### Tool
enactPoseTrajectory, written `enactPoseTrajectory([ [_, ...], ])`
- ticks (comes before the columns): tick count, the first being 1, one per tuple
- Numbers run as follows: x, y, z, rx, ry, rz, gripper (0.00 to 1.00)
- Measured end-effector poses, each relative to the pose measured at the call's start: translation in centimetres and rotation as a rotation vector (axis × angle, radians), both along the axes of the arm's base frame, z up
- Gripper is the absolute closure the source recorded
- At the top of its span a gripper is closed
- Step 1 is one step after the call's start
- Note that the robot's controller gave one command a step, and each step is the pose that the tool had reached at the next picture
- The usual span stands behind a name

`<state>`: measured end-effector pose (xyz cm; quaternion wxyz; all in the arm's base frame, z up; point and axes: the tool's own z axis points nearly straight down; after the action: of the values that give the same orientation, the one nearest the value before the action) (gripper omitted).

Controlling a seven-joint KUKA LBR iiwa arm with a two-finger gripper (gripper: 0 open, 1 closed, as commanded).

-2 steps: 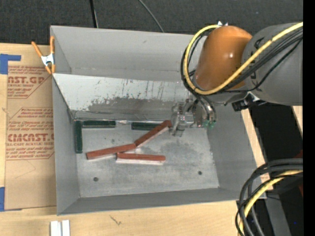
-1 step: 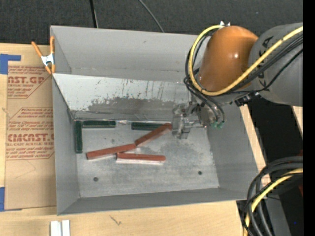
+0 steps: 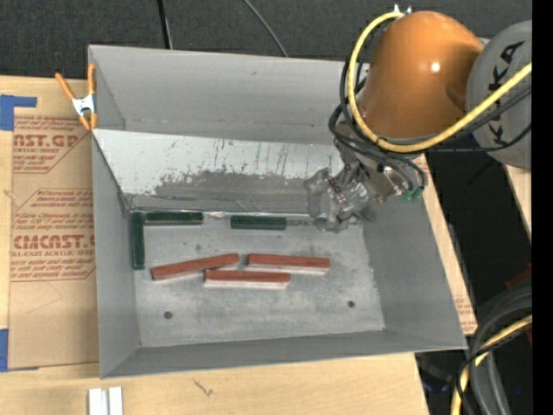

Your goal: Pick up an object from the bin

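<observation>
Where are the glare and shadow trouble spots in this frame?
Camera view: a white glare spot sits on the orange domed wrist cover; a pale sheen runs along the grey metal bin at its back-wall fold, just above the short dark green bar; the floor around the red-brown flat bars looks evenly lit, with no hard shadows.

The orange cover hides the two o'clock corner of the bin; the hand below it is a blur.
</observation>
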<state>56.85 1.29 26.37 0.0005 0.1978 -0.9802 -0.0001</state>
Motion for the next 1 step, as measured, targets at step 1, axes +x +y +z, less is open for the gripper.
enactPoseTrajectory([
  [1,-1.15,3.9,-10.94,0.001,-0.007,0.218,0.0],
])
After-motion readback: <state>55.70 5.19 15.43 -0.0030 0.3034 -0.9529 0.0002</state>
